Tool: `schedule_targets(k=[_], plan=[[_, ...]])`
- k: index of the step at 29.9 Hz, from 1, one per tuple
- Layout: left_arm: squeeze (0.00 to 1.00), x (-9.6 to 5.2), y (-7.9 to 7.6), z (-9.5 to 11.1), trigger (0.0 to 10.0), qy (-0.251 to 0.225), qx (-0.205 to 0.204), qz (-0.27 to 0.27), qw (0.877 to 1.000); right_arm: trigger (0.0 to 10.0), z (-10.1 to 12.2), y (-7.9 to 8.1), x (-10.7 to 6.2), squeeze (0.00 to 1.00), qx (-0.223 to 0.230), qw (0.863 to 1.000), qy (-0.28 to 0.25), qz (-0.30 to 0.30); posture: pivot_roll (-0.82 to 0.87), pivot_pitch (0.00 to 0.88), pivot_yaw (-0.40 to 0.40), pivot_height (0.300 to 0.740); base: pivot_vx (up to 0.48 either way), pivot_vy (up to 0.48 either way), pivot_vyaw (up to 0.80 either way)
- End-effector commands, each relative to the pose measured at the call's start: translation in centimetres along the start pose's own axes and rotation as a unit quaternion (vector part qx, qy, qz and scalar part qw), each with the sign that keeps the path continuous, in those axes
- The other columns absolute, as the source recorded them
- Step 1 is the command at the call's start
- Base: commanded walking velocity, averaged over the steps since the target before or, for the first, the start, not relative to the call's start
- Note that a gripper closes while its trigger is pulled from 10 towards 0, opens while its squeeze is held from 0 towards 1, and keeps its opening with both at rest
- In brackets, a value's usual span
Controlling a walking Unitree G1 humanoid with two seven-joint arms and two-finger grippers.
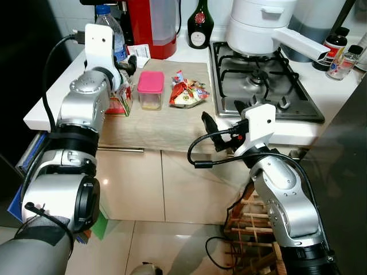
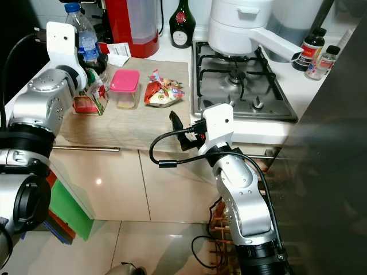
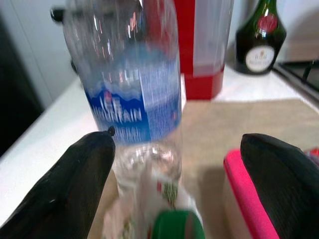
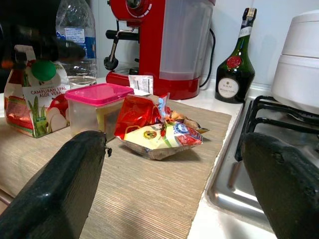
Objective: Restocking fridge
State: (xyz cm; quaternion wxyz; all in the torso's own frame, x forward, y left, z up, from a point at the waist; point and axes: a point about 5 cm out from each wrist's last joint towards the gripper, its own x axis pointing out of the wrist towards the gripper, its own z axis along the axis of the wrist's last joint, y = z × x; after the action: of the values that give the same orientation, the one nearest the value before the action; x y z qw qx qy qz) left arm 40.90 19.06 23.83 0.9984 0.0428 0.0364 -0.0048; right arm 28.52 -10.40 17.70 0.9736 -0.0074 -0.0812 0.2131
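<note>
A clear water bottle (image 1: 114,31) with a blue label (image 3: 134,99) stands at the back left of the beige mat (image 1: 160,126). My left gripper (image 1: 127,66) is open right in front of the bottle, its fingers either side of it and apart from it, above a green-capped juice carton (image 1: 119,103). Beside the carton are a pink-lidded container (image 1: 150,90) and a red snack packet (image 1: 187,91). My right gripper (image 1: 215,129) is open at the counter's front edge, facing the snack packet (image 4: 154,132), with nothing between its fingers.
A red coffee machine (image 1: 152,26) and a dark green bottle (image 1: 200,26) stand at the back. A gas hob (image 1: 258,80) with a white pot (image 1: 258,26) lies to the right, small bottles (image 1: 338,54) beyond. A wooden rack (image 1: 252,223) sits on the floor. A dark panel (image 2: 338,172) rises at the right.
</note>
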Motion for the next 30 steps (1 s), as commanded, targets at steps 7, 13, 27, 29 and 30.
schedule_targets(k=[7, 13, 27, 29, 30], plan=[[0.00, -0.2, 0.4, -0.9, 10.0, 0.014, -0.022, 0.031, 0.999, 10.0, 0.0, -0.1, 0.2, 0.11, 0.007, 1.000, 0.004, 0.003, -0.01, 0.000, 0.024, 0.740, 0.000, 0.000, 0.00], [0.00, -0.3, 0.5, -1.5, 0.0, 0.022, -0.020, 0.038, 0.999, 10.0, -0.1, -0.1, 0.2, 0.11, 0.008, 1.000, 0.007, 0.006, 0.00, 0.000, 0.019, 0.740, 0.000, 0.000, 0.00], [0.00, -0.2, 0.3, -2.0, 0.0, 0.004, -0.010, 0.027, 1.000, 10.0, -0.3, -0.2, 0.3, 0.11, 0.007, 1.000, 0.011, 0.008, -0.01, 0.000, 0.018, 0.740, 0.000, 0.000, 0.00], [0.00, -0.3, 0.0, -1.4, 0.0, -0.015, 0.003, 0.023, 1.000, 10.0, -0.4, -0.3, 0.4, 0.11, 0.006, 1.000, 0.013, 0.009, 0.00, 0.000, 0.016, 0.740, 0.000, 0.000, 0.00], [0.00, -0.3, 0.0, -1.4, 0.0, -0.015, 0.003, 0.023, 1.000, 10.0, -0.4, -0.3, 0.4, 0.11, 0.006, 1.000, 0.013, 0.009, 0.00, 0.000, 0.016, 0.740, 0.000, 0.000, 0.00]])
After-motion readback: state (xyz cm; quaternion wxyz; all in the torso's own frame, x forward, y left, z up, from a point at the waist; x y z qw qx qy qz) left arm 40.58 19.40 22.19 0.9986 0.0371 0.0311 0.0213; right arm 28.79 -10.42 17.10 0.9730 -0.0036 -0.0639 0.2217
